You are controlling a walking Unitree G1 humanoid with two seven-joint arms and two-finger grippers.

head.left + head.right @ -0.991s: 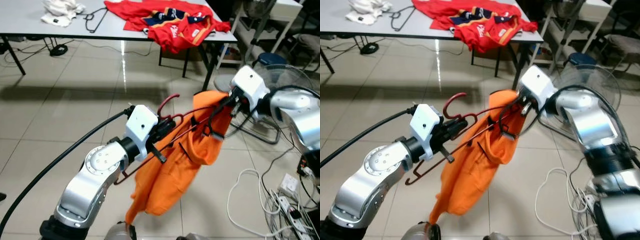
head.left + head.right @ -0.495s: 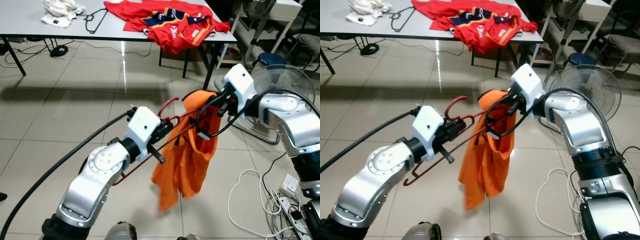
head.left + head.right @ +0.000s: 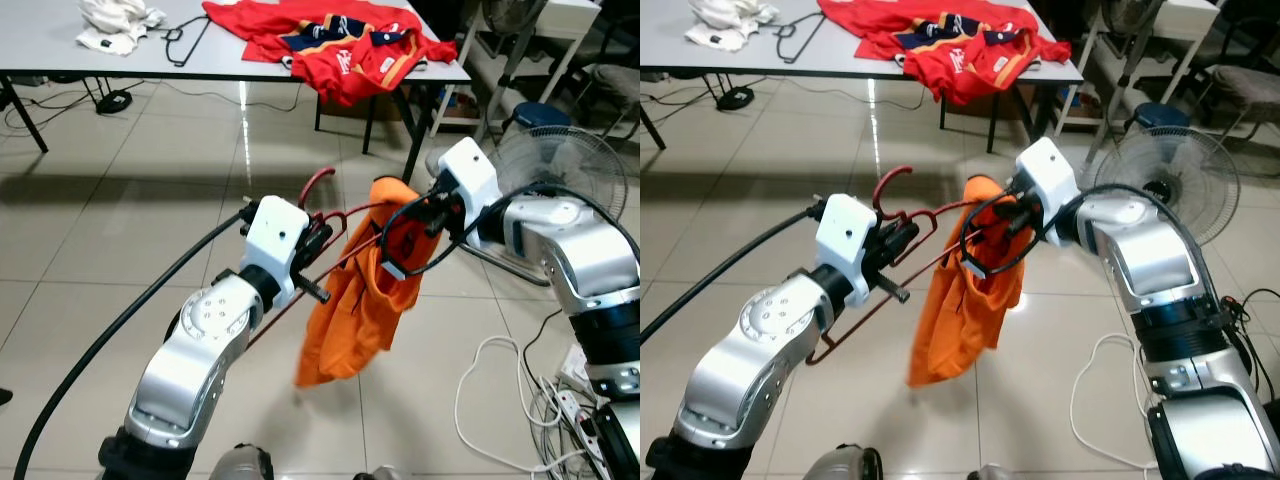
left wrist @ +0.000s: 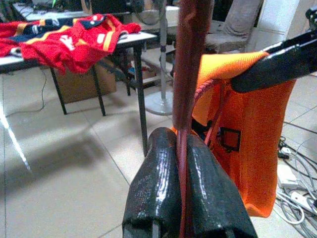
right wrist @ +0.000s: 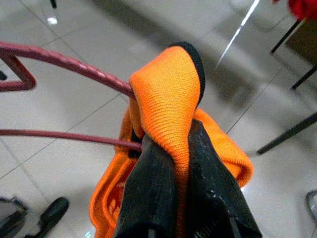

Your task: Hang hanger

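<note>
One dark red hanger (image 3: 335, 235) and one orange garment (image 3: 365, 290) are seen at the centre of the left eye view, held in the air above the tiled floor (image 3: 120, 230). The hanger is gripped by the left gripper (image 4: 183, 148), whose two black fingers are pressed together on its wire just below the hook. The long axis of the hanger runs from the lower left to the upper right of the frame, and the hook points upward. The garment is hung over the right end of the hanger and falls down toward the floor. A fold of its orange cloth is pinched between the closed fingers of the right gripper (image 5: 171, 144).

In the upper part of the frame one grey table (image 3: 60, 58) is seen, with one red shirt (image 3: 335, 45), one white cloth (image 3: 115, 22) and one black hanger (image 3: 185, 38) on it. One standing fan (image 3: 560, 165) is placed at the right edge, and white cables (image 3: 500, 390) lie on the floor in the lower right.
</note>
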